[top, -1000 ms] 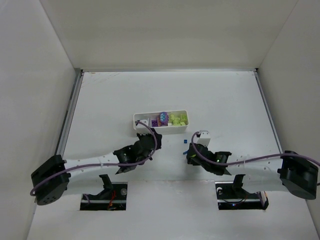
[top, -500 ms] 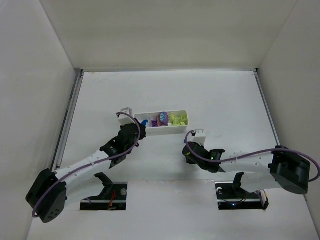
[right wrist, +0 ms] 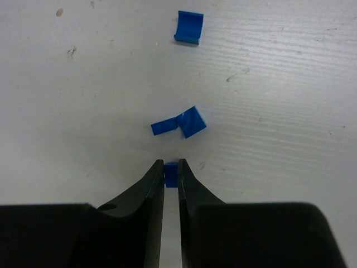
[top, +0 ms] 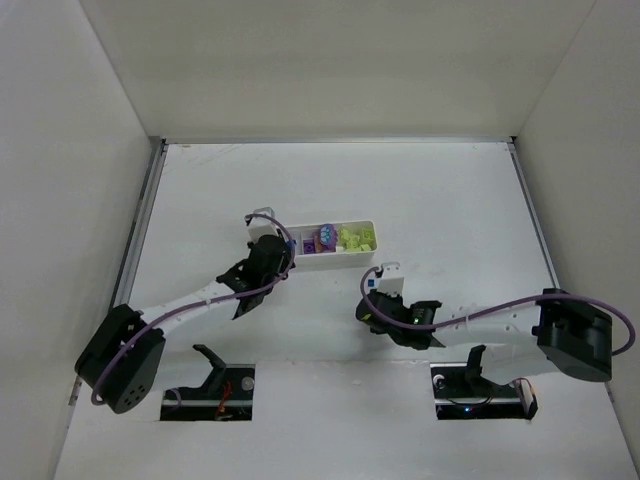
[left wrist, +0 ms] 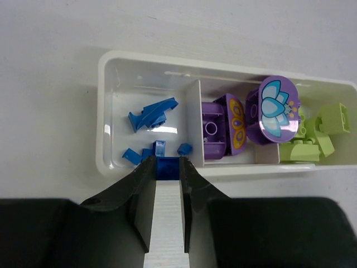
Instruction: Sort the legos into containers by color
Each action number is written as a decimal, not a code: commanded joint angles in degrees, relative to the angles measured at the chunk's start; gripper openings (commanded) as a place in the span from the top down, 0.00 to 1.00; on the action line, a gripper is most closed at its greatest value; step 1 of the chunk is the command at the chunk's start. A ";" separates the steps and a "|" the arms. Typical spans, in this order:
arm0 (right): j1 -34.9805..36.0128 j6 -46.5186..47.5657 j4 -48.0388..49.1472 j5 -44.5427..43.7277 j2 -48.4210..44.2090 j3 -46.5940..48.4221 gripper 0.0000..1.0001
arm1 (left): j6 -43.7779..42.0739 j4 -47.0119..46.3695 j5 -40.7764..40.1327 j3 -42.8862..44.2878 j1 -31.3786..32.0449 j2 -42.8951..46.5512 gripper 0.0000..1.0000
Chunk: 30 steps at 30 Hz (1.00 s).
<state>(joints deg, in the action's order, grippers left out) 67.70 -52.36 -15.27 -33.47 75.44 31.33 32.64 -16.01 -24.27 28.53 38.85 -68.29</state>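
Left gripper [left wrist: 167, 164]: jaws pinched on a blue brick [left wrist: 167, 169], over the near wall of the tray [left wrist: 103, 100] at its blue compartment. In the tray: blue legos [left wrist: 152, 114] at 12 o'clock, purple legos [left wrist: 215, 131] at 2, lime legos [left wrist: 312, 142] at 3. Right gripper [right wrist: 171, 166]: jaws clamped on a second blue brick [right wrist: 171, 174] on the table [right wrist: 290, 84], with loose blue pieces [right wrist: 189, 121] at 12 o'clock.

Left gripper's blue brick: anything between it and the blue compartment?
Nothing visible. The left gripper holds the blue brick at the near rim of the tray, and the blue compartment lies open just beyond.
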 commanded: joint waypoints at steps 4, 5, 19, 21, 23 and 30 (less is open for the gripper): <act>2.04 -0.29 -1.26 -1.42 -5.21 3.12 0.86 | -3.64 -5.95 -1.66 4.51 -1.28 -5.97 0.82; 2.30 -0.20 -0.91 -1.42 -5.56 3.38 0.86 | -3.73 -6.66 -1.48 4.60 -1.45 -6.58 0.82; -1.39 8.67 15.52 5.16 1.89 14.00 0.86 | -2.50 -7.72 -1.22 3.64 -3.04 -3.35 0.59; -2.62 9.81 17.98 6.66 5.32 17.26 0.86 | -2.06 -6.59 -0.78 1.97 -3.21 1.73 0.59; -3.50 10.96 19.48 7.28 8.92 20.68 0.86 | -1.62 -5.18 -0.69 0.22 -3.04 6.48 0.61; -8.76 11.49 23.61 13.60 21.14 32.37 0.86 | 2.51 3.35 -1.22 -9.80 -1.72 27.31 0.63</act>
<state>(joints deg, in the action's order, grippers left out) 61.14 -42.00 2.70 -24.01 93.60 58.89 32.51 -17.91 -24.88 22.79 36.42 -46.81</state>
